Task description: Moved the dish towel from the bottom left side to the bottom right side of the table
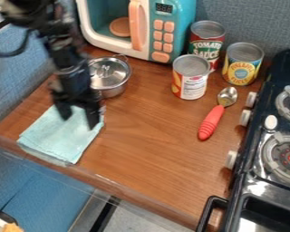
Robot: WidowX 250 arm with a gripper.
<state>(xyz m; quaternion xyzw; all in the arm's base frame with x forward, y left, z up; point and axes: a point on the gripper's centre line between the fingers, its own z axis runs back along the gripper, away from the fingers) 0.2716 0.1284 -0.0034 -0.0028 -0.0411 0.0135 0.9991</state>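
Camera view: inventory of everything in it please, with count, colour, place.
towel: 1, light blue, table's front left, beneath the tool
table: 1, brown wood, centre
lidded pot: 1, silver, beside the arm
toy microwave: 1, teal and white, peach handle and buttons, back
disc: 1, peach, inside microwave
cans: 3, multicoloured labels, back right
spoon: 1, silver with red handle, right of centre
toy stove: 1, black and silver, right edge, 2 grey burners visible
orange item: 1, bottom left corner, unidentifiable
wall: blue-grey, behind
arm: 1, black, upper left
tool: 1, black, open, over towel
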